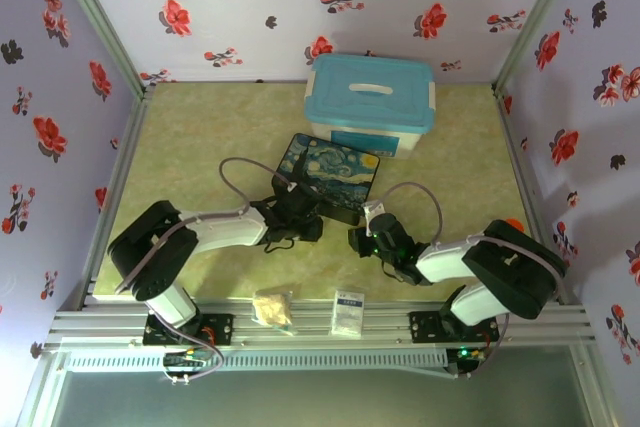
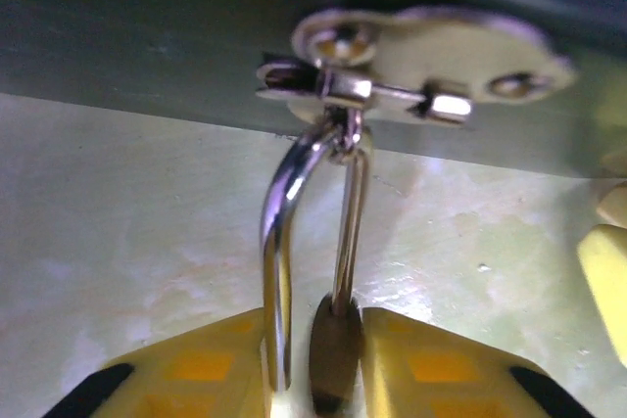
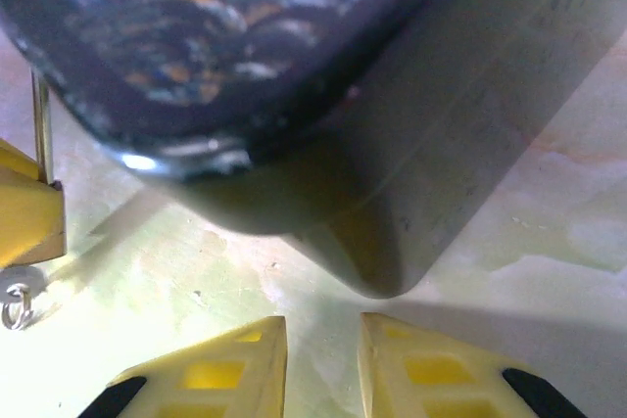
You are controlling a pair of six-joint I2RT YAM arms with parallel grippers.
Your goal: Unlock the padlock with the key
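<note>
Two packets: nearest me on the front rail [image 1: 120,325], a crumpled tan packet [image 1: 272,307] and a flat white packet [image 1: 348,313], just beside each other and well apart from both grippers.
Right gripper [image 3: 323,332]: low over the table [image 1: 200,147] at the near right corner of the painted box [image 3: 245,56]. I read the jaws as narrowly parted with bare tabletop between the tips, gripping nothing.
Left gripper [image 2: 313,328]: at the box's near face, to the left of the right gripper. The jaws are clamped on the padlock [image 2: 333,351], one yellow finger [image 2: 196,369] on each side of its brass body.
Padlock position: hanging at the front of the box. Its silver shackle [image 2: 277,242] rises from the body and loops through the box's clasp [image 2: 431,61].
Small ring [image 3: 14,312]: a silvery loop with a pale tab above it, just under the left finger in the right wrist view. It is too blurred for me to tell whether it belongs to the key.
Painted box, seen from above [image 1: 330,169]: mid-table, lid down, turned slightly askew, with both grippers at its near edge.
Teal bin [image 1: 370,97]: farthest back by the rear wall, lid on, just behind the painted box.
</note>
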